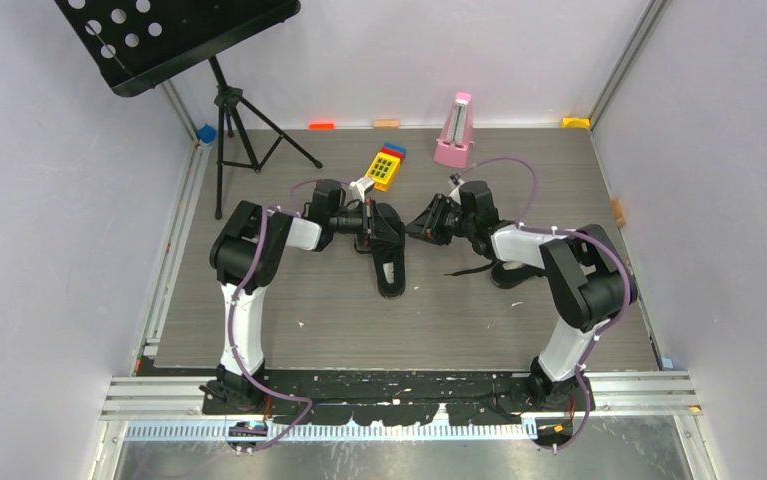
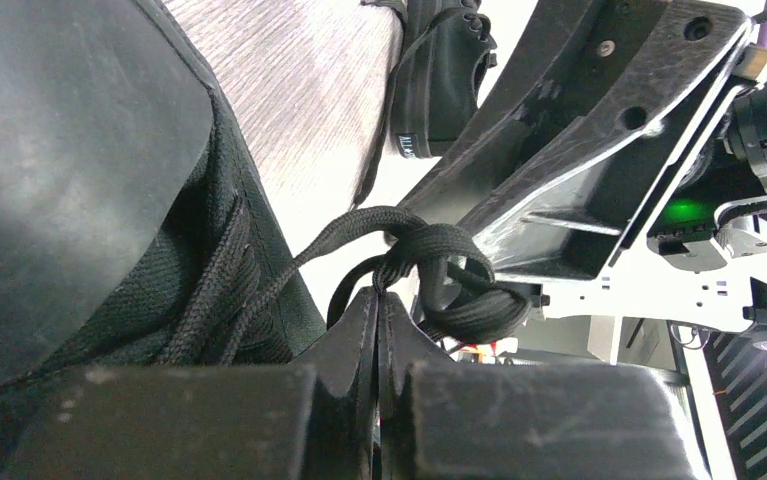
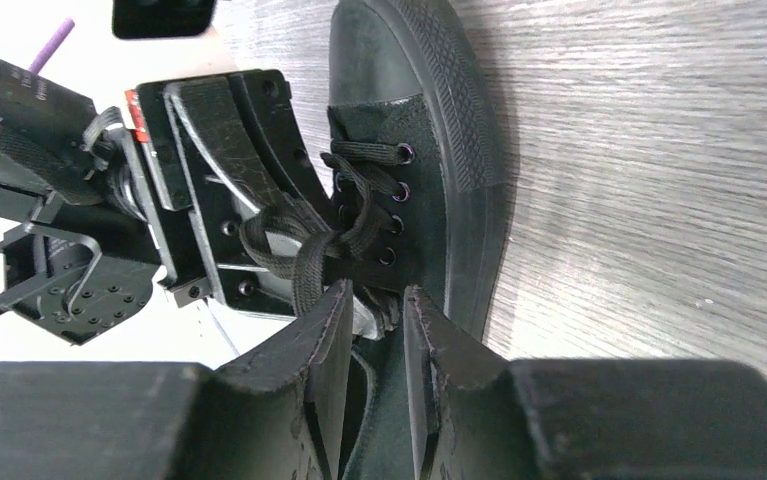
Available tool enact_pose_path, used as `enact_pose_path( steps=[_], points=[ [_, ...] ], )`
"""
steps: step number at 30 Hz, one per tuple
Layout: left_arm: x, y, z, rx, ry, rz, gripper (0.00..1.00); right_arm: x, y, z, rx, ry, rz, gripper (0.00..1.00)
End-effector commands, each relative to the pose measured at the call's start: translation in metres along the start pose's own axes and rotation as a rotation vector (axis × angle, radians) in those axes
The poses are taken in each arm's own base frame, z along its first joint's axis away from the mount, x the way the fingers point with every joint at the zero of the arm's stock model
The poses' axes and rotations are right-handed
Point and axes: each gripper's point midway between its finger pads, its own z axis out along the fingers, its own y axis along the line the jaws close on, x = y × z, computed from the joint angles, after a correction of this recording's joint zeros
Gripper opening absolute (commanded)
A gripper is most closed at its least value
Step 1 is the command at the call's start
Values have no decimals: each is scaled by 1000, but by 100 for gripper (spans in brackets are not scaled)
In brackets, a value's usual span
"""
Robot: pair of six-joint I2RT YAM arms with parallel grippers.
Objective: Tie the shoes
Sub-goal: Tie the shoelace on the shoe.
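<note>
Left gripper (image 2: pixel 379 305): clenched on knotted black flat lace (image 2: pixel 429 242) | right gripper (image 3: pixel 377 300): parted, nothing visibly grasped, lace just ahead | black canvas low-top sneaker (image 3: pixel 429 120): mid grey wood-grain table (image 1: pixel 289 310), between grippers, long axis far-to-near edge

- The left arm (image 1: pixel 242 310) rose from its base at the near edge of the worktop (image 1: pixel 309 320), bent at the elbow, and its forearm reached right toward the middle.
- The left gripper (image 2: pixel 380 300) had its jaws pressed flat together, pinching a black lace (image 2: pixel 429 262).
- The right arm (image 1: pixel 584 280) mirrored that pose, with its forearm reaching left.
- The right gripper (image 3: pixel 374 305) held its fingers (image 3: pixel 329 330) narrowly apart, a slim gap between them.
- Both grippers faced each other, tips close together, near the worktop's middle.
</note>
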Motion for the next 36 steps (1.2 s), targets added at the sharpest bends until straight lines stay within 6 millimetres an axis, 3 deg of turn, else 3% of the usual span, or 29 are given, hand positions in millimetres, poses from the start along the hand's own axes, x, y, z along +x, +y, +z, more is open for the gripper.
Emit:
enact_pose_path(
  steps=[1,14,26,30,36],
  points=[
    [-8,-31,-3,57,-3,79,0,-27,26,-18,-55,-101,-35,31],
    [-7,-28,-3,52,-5,75,0,-29,39,-20,-102,-85,-57,41],
    [-8,-30,-3,54,-6,76,0,-31,19,-26,-41,-134,-12,41],
    [-7,-29,-4,53,-5,74,0,-36,11,-28,-18,-152,12,54],
    [-7,-28,-3,52,-5,74,0,-40,6,-31,-4,-177,23,66]
  ],
)
